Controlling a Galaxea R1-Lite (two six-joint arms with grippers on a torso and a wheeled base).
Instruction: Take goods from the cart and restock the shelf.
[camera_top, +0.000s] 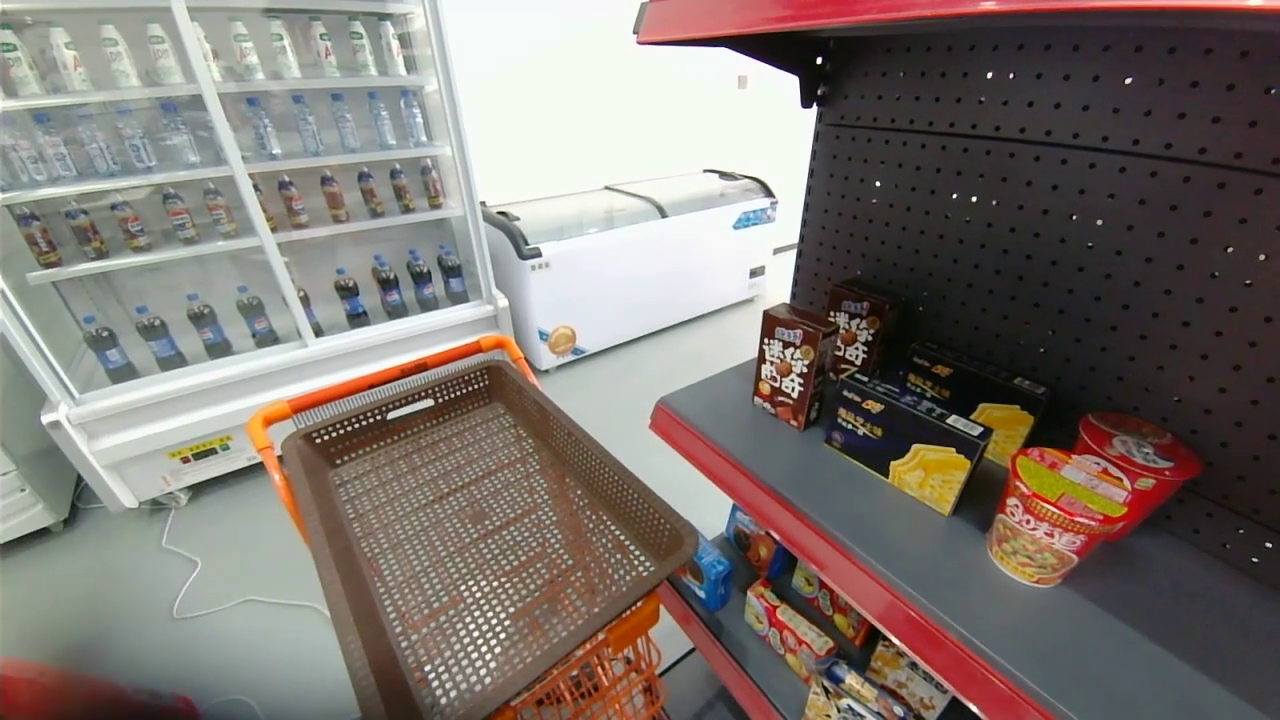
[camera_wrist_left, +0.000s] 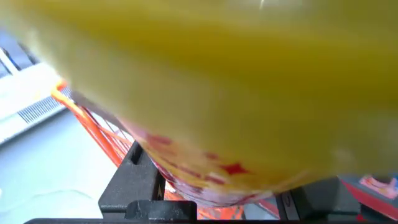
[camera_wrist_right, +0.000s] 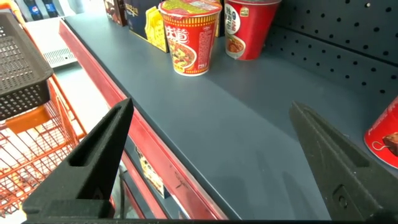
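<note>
Goods: a yellow pack with red print, rounded and glossy. It is so close to the left wrist camera that I cannot tell what kind of pack it is.
Where: above the orange wire cart, not yet at the shelf.
Left tool: the left tool has one black finger on either side of the pack's lower part and appears closed on it.
Handling: probably light and thin-walled, with a slick skin. A hard squeeze would likely dent it, and a slack one would let it slide. The safest hold looks to be across the body, low down.
Right tool: the right tool is spread wide with nothing between its fingers. It hangs over the grey shelf board, near the board's red front edge.
Free spot: the bare board beside the red paper noodle cup, toward the front edge, looks a fit landing place.
Shelf stock: a second red cup stands behind the first, toward the perforated back panel. Dark blue boxes and brown chocolate boxes stand farther along.
Cart top: a brown perforated plastic basket rests on the frame.
</note>
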